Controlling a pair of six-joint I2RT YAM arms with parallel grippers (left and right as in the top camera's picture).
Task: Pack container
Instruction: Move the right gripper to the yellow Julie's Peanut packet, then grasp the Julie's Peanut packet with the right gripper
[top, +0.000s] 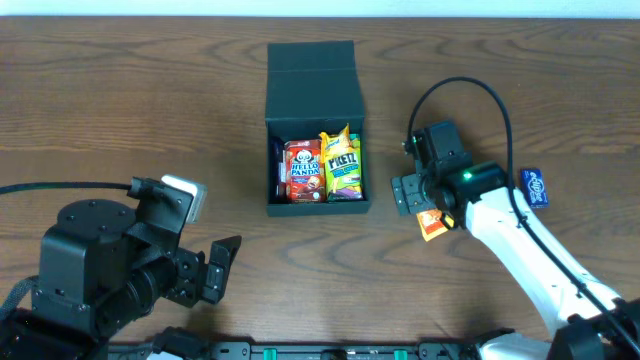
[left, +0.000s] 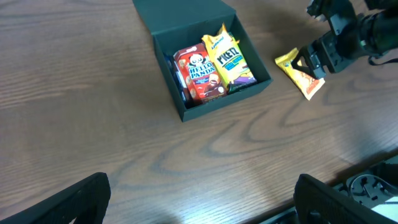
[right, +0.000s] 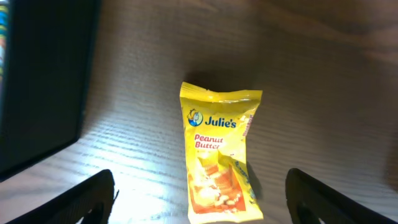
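Observation:
The dark teal-black container (top: 316, 100) stands open at the table's middle, lid flap tipped back. Inside lie a red Hello Panda box (top: 303, 170) and a yellow-green Pretz packet (top: 342, 163); both also show in the left wrist view (left: 200, 73). A yellow Julie's peanut butter packet (right: 217, 155) lies flat on the table right of the container, also seen from overhead (top: 432, 224). My right gripper (right: 202, 199) is open, its fingers on either side of this packet and above it. My left gripper (left: 199, 202) is open and empty, near the front edge, well left of the container.
A small blue packet (top: 536, 187) lies on the table at the far right, beyond my right arm. The container's dark wall (right: 43, 81) fills the left of the right wrist view.

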